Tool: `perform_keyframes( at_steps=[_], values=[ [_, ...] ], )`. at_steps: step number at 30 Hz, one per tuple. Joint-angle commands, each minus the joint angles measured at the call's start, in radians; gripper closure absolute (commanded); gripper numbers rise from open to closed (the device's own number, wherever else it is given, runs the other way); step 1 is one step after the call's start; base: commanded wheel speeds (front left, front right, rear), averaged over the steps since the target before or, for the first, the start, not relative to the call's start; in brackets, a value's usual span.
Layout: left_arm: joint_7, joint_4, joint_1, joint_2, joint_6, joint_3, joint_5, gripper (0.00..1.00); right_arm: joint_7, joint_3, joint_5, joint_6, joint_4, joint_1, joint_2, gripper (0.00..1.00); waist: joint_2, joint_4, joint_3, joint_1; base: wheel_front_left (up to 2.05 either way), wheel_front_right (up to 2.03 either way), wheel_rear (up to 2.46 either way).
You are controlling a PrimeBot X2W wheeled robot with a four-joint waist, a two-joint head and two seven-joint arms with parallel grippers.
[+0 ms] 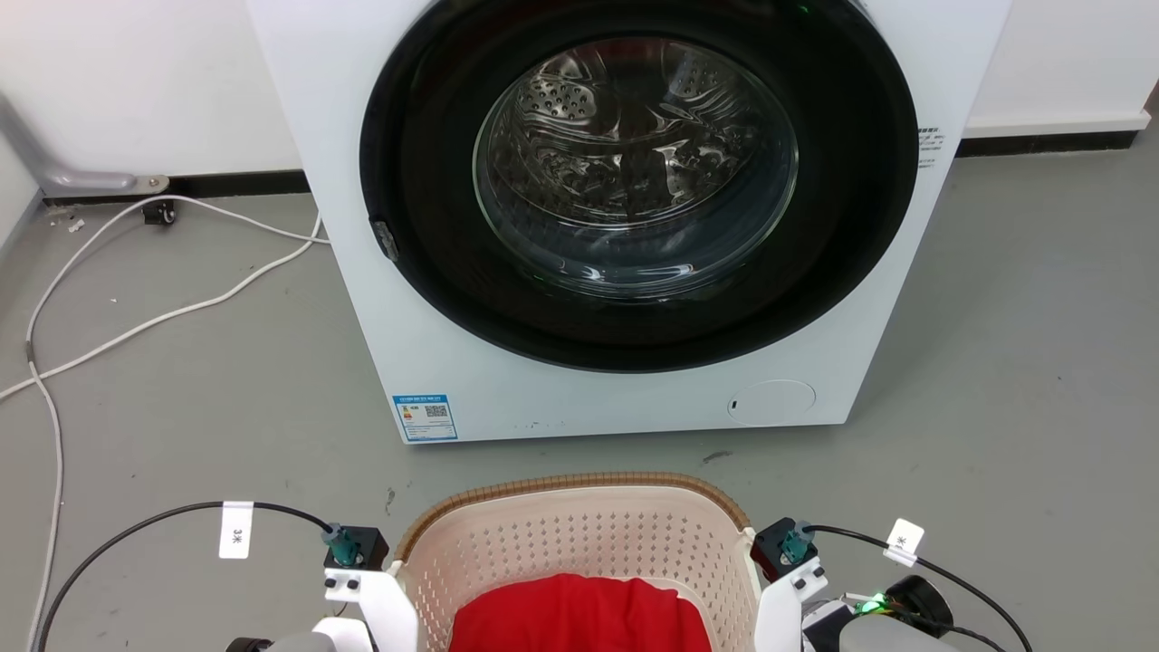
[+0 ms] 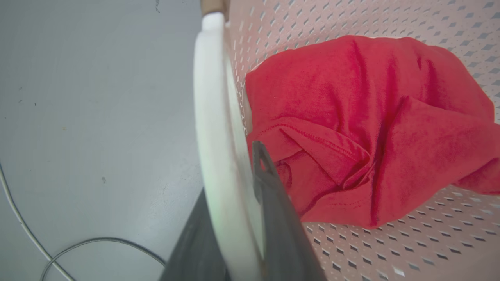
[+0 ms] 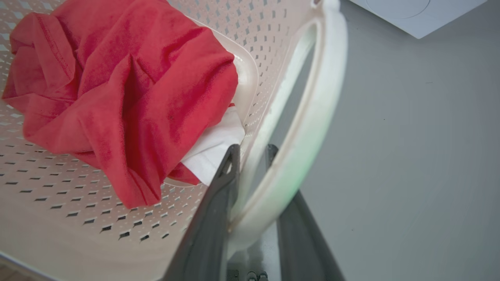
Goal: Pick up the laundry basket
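Grey floor point(image 1: 996, 362) lies beneath the laundry basket point(image 1: 579, 539) and washing machine point(image 1: 589, 407).

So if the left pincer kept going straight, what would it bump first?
The left pincer straddles the laundry basket's white handle. Straight on, its inner finger would probably brush the red cloth first, though depth is unclear.
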Motion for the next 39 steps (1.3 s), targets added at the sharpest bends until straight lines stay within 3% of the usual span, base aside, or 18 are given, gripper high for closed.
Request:
perform_keyframes(
  at_steps=[1,39],
  values=[
    [0.004,0.003,0.01,0.004,-0.003,-0.006,-0.004,1.0,0.001,0.006,0.005,0.003,0.003,0.01,-0.016,1.0,-0.0001,0.001,-0.005,0.0001,0.0,0.0,0.0],
    [-0.021,0.019,-0.005,0.009,-0.003,-0.087,-0.087,1.0,-0.007,0.045,0.053,0.003,0.011,0.014,-0.015,1.0,-0.0001,0.005,-0.007,0.0001,0.0,0.0,0.0]
  ],
)
